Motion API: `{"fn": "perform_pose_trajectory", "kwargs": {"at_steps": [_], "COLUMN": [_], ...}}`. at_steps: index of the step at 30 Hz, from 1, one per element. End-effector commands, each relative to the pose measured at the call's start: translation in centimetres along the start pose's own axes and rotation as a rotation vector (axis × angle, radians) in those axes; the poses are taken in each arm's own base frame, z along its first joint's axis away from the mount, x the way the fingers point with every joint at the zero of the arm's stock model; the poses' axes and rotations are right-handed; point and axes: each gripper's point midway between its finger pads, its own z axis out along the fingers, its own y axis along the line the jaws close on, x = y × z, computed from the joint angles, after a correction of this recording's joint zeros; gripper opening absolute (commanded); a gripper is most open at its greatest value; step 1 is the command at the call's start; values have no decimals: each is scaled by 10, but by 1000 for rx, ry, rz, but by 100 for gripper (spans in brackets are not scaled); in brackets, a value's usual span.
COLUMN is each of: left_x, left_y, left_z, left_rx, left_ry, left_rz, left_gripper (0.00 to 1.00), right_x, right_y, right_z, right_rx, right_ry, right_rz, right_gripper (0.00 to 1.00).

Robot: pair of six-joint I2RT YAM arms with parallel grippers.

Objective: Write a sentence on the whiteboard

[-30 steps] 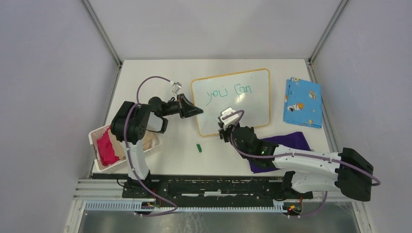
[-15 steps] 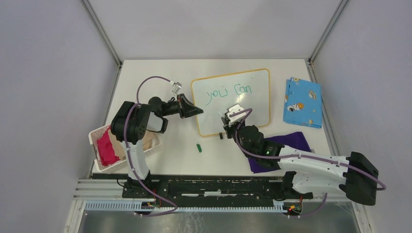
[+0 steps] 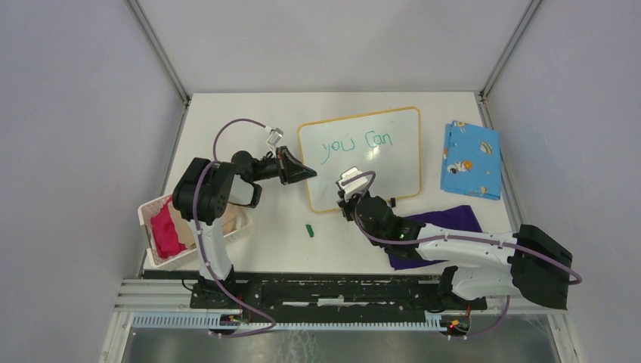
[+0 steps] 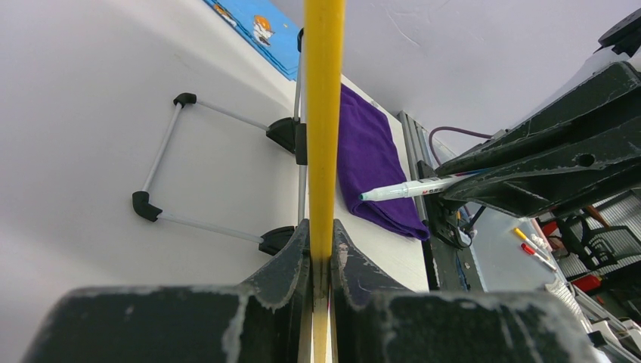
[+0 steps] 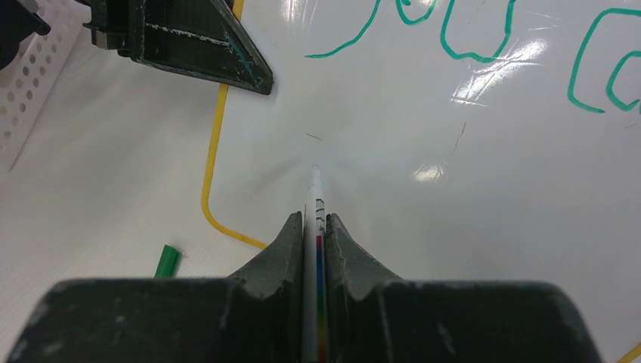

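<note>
The whiteboard (image 3: 393, 170), white with a yellow rim (image 4: 323, 113), lies at mid-table. The sentence (image 3: 355, 142) reads "you can" in green on its upper half, and its strokes (image 5: 469, 45) run along the top of the right wrist view. My left gripper (image 3: 306, 174) (image 4: 321, 242) is shut on the board's left rim. My right gripper (image 3: 349, 198) (image 5: 314, 223) is shut on a white marker (image 5: 314, 193) (image 4: 408, 189). The marker's tip points at the bare lower-left part of the board; I cannot tell if it touches.
A green marker cap (image 3: 309, 230) (image 5: 167, 261) lies on the table below the board. A blue patterned cloth (image 3: 471, 159) is at the right, and a purple cloth (image 3: 450, 221) lies partly under my right arm. A white basket (image 3: 170, 261) holding red fabric stands at the left.
My right gripper swung right with the marker over the board's lower half, then came back left. No new strokes show. The left arm has not moved.
</note>
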Motion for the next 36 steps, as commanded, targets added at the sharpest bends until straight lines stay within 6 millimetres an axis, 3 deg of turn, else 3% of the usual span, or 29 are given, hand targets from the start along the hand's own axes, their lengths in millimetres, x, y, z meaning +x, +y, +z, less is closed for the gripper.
{"fn": "perform_pose_trajectory", "kwargs": {"at_steps": [1, 16, 25, 36], "left_x": [3, 3, 4, 4], "left_y": [-13, -12, -12, -12], "left_z": [5, 5, 5, 5], "left_rx": [67, 64, 64, 63], "left_ry": [18, 14, 15, 17], "left_rz": [55, 57, 52, 50], "left_gripper": [2, 2, 2, 2], "right_x": [-28, -25, -3, 29], "right_y": [-3, -12, -14, -18], "right_z": [7, 27, 28, 15], "right_rx": [37, 69, 64, 50], "right_ry": [-75, -51, -3, 54], "right_rz": [72, 78, 83, 82], "right_gripper": [0, 0, 0, 0]}}
